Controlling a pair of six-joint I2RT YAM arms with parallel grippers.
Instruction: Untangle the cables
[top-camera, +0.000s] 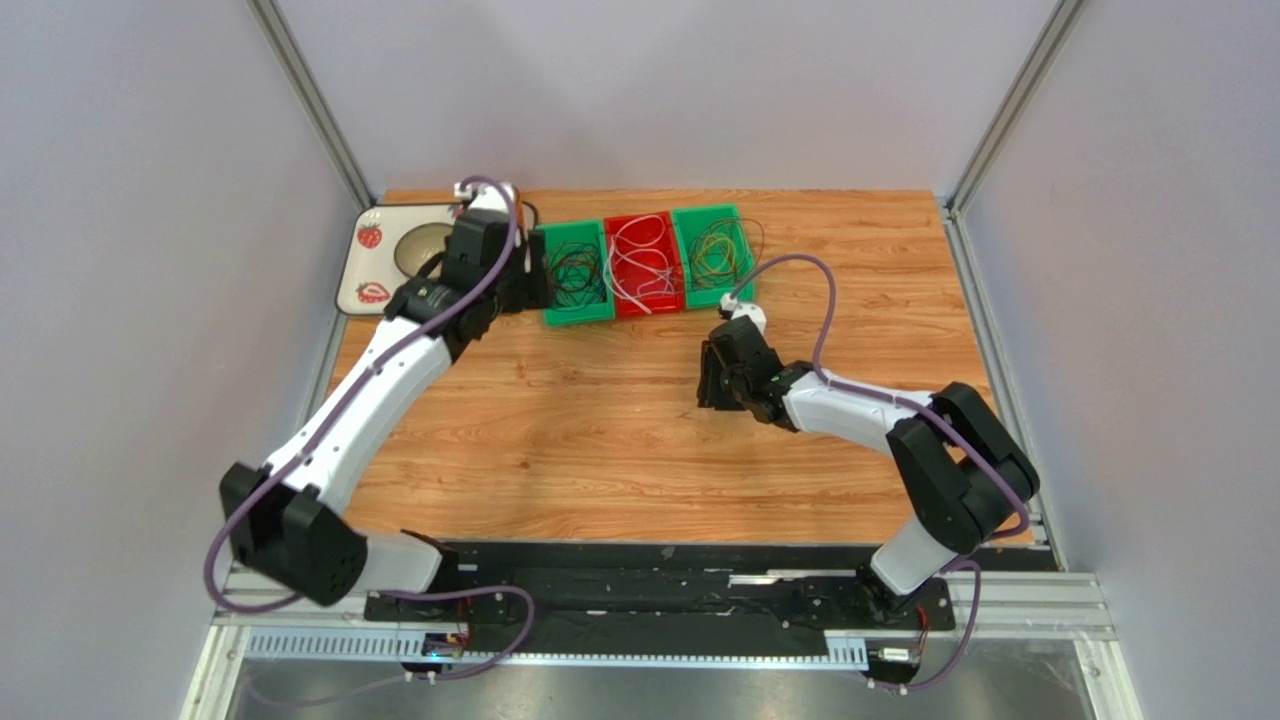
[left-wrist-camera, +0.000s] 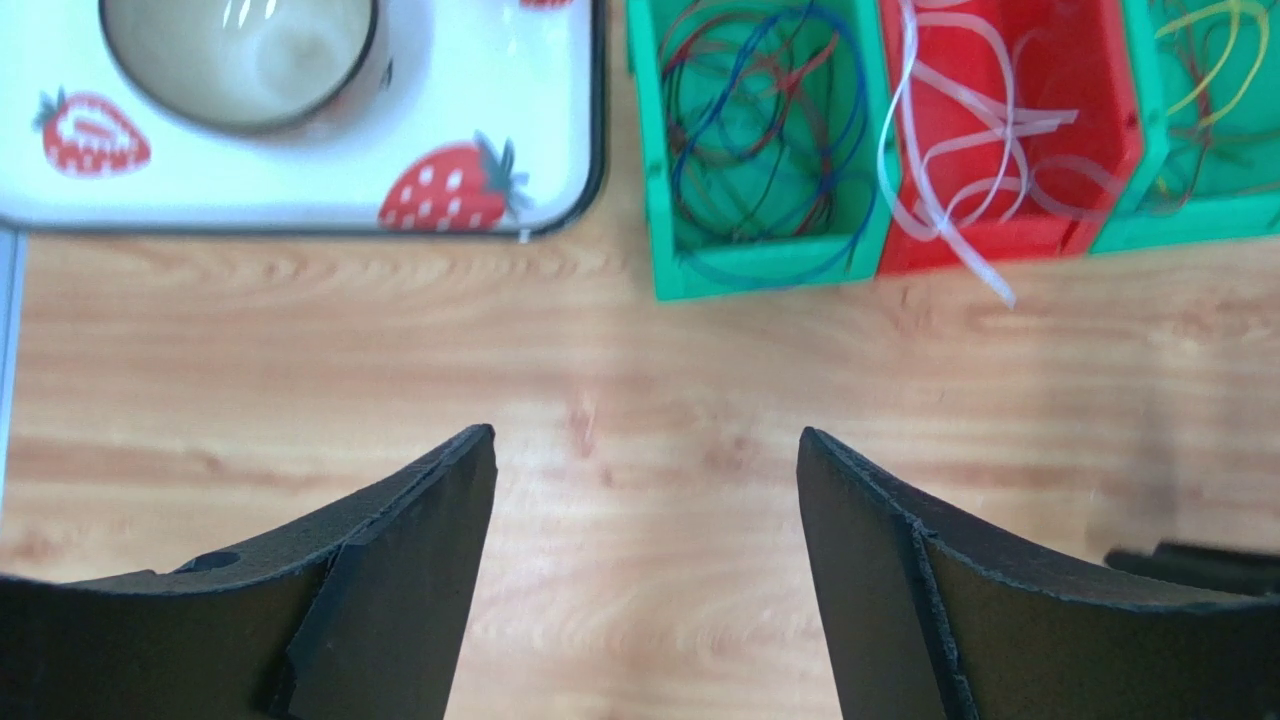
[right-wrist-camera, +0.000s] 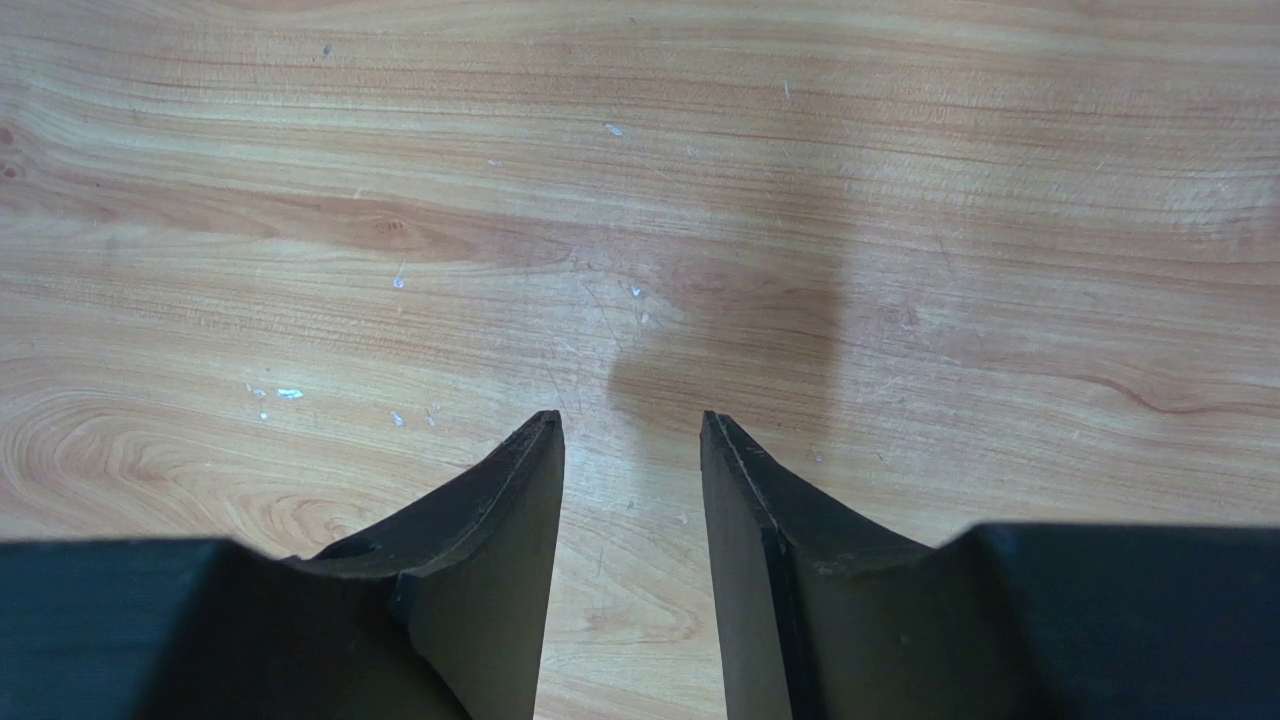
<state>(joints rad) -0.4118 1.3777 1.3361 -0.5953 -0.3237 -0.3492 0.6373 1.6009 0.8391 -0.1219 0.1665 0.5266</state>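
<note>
Cables (top-camera: 643, 264) in three bins (top-camera: 579, 315) near the far edge of the table (top-camera: 601, 450), top view; your left gripper (top-camera: 523, 285) sits just beside the leftmost bin, right gripper (top-camera: 718, 387) well apart from them. Left wrist: jaws spread wide, nothing between, dark and white cables ahead in their bins. Right wrist: jaws partly apart, empty, over wood.

Left gripper (left-wrist-camera: 646, 435) spread wide; cables (left-wrist-camera: 977, 123) coiled in bins (left-wrist-camera: 751, 275).

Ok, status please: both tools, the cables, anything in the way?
Left tool open, empty, before the bins. Right tool open, empty, over the table. Cables lie in three bins. Tray beside bins, not blocking.
</note>
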